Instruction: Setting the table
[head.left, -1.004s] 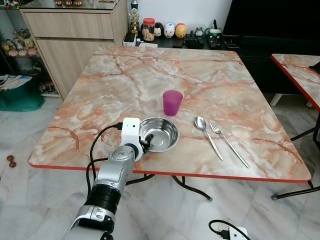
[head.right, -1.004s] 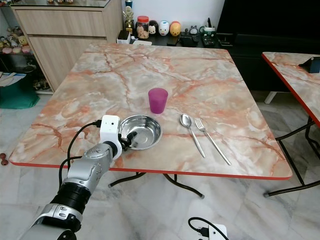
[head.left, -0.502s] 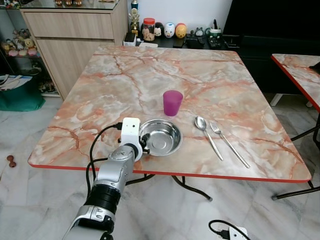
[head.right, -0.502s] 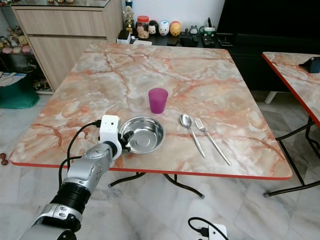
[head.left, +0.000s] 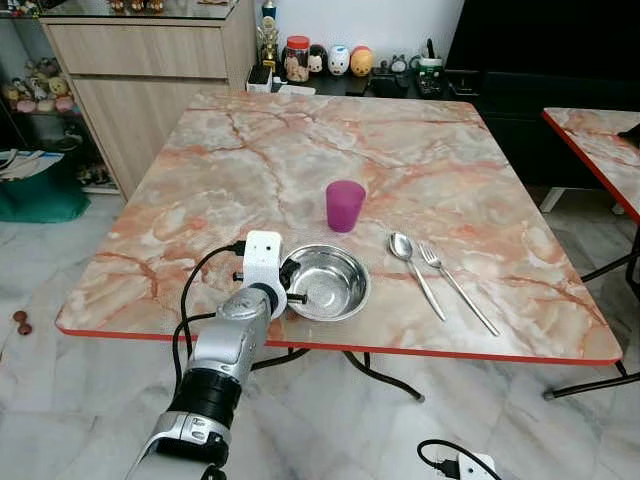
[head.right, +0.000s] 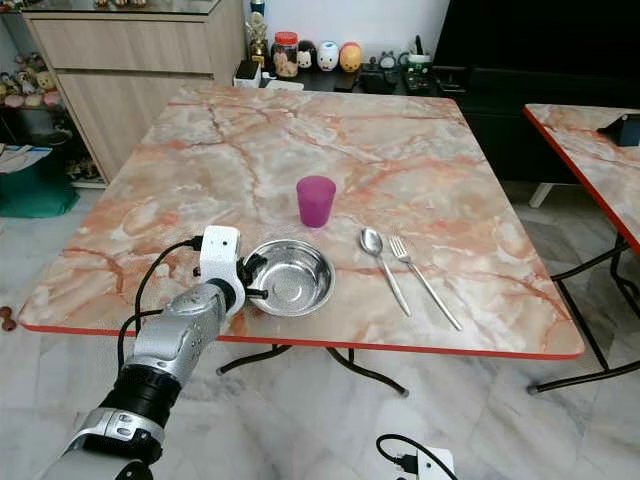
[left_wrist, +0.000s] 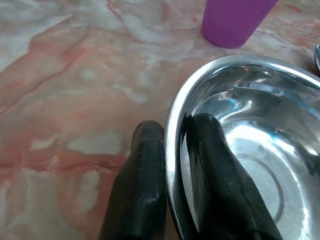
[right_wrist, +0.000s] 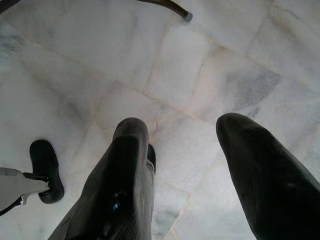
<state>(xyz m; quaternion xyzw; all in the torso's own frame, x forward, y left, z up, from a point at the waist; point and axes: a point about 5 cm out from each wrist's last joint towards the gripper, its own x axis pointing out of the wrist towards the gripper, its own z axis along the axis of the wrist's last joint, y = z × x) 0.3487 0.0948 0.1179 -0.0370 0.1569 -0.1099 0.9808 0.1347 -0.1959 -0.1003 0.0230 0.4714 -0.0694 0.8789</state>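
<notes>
Bowl (head.left: 328, 284) sits near the table (head.left: 200, 200) edge, below the cup (head.left: 345, 205) and beside the spoon (head.left: 410, 262), its rim pinched by your left gripper (left_wrist: 172, 145), so next let go gently.

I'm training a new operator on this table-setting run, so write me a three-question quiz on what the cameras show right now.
1. True or false: the left gripper pinches the rim of the round stainless steel bowl, one finger inside and one outside.
2. Which thing on the marble-patterned table stands just behind the bowl? A) a glass jar B) the purple plastic cup C) a white plate
3. Fill in: the metal spoon lies between the bowl and the metal ____.

Key: 1. True. 2. B. 3. fork. The right gripper hangs open above the tiled floor.
</notes>
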